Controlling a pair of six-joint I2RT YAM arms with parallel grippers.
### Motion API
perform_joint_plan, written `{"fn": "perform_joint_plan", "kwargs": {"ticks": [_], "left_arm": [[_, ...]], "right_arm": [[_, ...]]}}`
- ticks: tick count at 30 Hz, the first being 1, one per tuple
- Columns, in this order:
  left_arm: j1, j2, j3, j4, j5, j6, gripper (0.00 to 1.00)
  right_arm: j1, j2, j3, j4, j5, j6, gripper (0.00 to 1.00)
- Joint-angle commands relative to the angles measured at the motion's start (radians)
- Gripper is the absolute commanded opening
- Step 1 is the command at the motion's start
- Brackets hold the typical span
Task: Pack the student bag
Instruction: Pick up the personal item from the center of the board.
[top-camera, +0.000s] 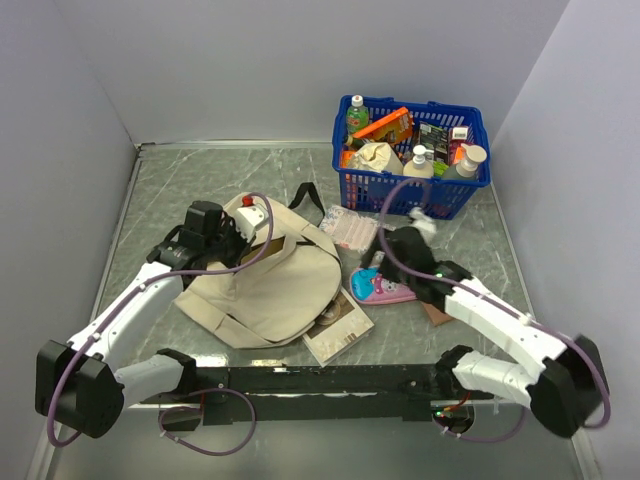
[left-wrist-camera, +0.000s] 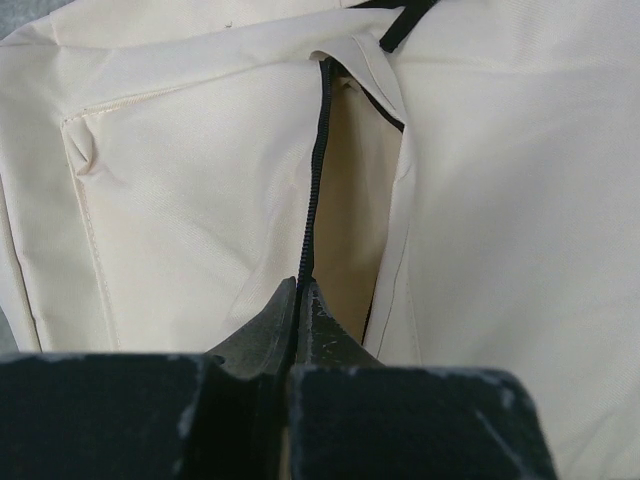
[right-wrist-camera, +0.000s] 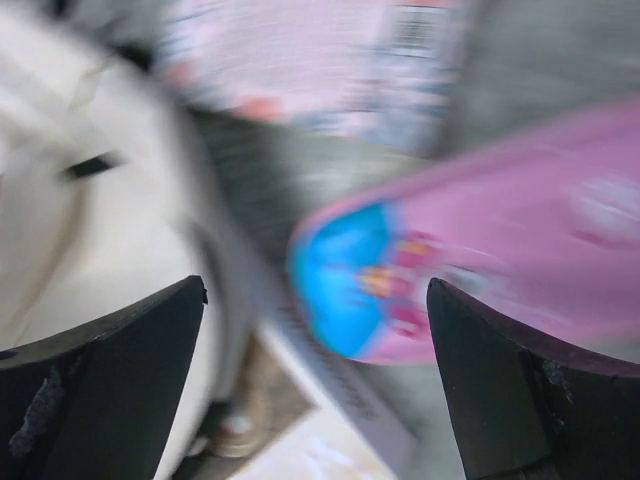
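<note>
The student bag (top-camera: 265, 285) is a beige fabric backpack lying flat at centre left, with a black strap (top-camera: 305, 195) at its far end. My left gripper (top-camera: 243, 247) rests on its top left. In the left wrist view the gripper (left-wrist-camera: 300, 287) is shut on the black zipper edge (left-wrist-camera: 318, 160) of the bag (left-wrist-camera: 180, 200), and the slit is partly open. My right gripper (top-camera: 380, 262) is open and empty above a pink pencil case (top-camera: 385, 290). The right wrist view is blurred; there the gripper (right-wrist-camera: 316, 287) is above the case's blue end (right-wrist-camera: 345, 275), with the bag (right-wrist-camera: 90, 230) at left.
A blue basket (top-camera: 450, 195) full of bottles and packets stands at the back right. A pink packet (top-camera: 350, 228) lies between the bag and the basket. A booklet (top-camera: 338, 325) lies by the bag's near right corner. Grey walls close in both sides.
</note>
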Motion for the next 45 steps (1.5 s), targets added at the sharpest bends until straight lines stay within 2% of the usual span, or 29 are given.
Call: {"fn": "perform_joint_plan", "kwargs": {"ticks": [1, 3, 6, 10, 12, 16, 19, 26, 34, 45], "left_arm": [[0.004, -0.036, 0.001, 0.036, -0.014, 0.008, 0.01], [0.004, -0.033, 0.000, 0.033, -0.016, 0.012, 0.01], [0.004, -0.023, 0.009, 0.019, -0.014, 0.022, 0.01], [0.007, -0.002, 0.029, 0.001, -0.013, 0.043, 0.01], [0.011, 0.010, 0.041, -0.002, -0.007, 0.048, 0.01], [0.018, 0.029, 0.056, 0.001, 0.013, 0.060, 0.01], [0.026, 0.042, 0.064, 0.005, 0.030, 0.069, 0.01], [0.044, 0.082, 0.098, -0.024, 0.070, 0.094, 0.01], [0.058, 0.072, 0.076, -0.015, 0.096, 0.091, 0.01], [0.058, 0.052, 0.090, -0.022, 0.138, 0.088, 0.01]], "right_arm": [[-0.156, -0.101, -0.054, -0.484, 0.099, 0.164, 1.00], [-0.278, -0.141, -0.057, -0.552, 0.096, 0.189, 1.00], [-0.432, -0.187, -0.088, -0.566, 0.067, 0.152, 1.00], [-0.572, -0.208, -0.105, -0.561, 0.015, 0.141, 1.00], [-0.616, -0.184, -0.099, -0.570, 0.007, 0.153, 1.00], [-0.831, -0.098, -0.129, -0.491, -0.084, 0.071, 1.00], [-0.900, -0.030, -0.120, -0.442, -0.121, 0.055, 1.00], [-0.913, 0.089, -0.059, -0.370, -0.114, 0.075, 1.00], [-0.911, 0.162, -0.064, -0.275, -0.125, 0.093, 1.00], [-0.913, 0.290, -0.024, -0.313, -0.048, 0.090, 1.00]]}}
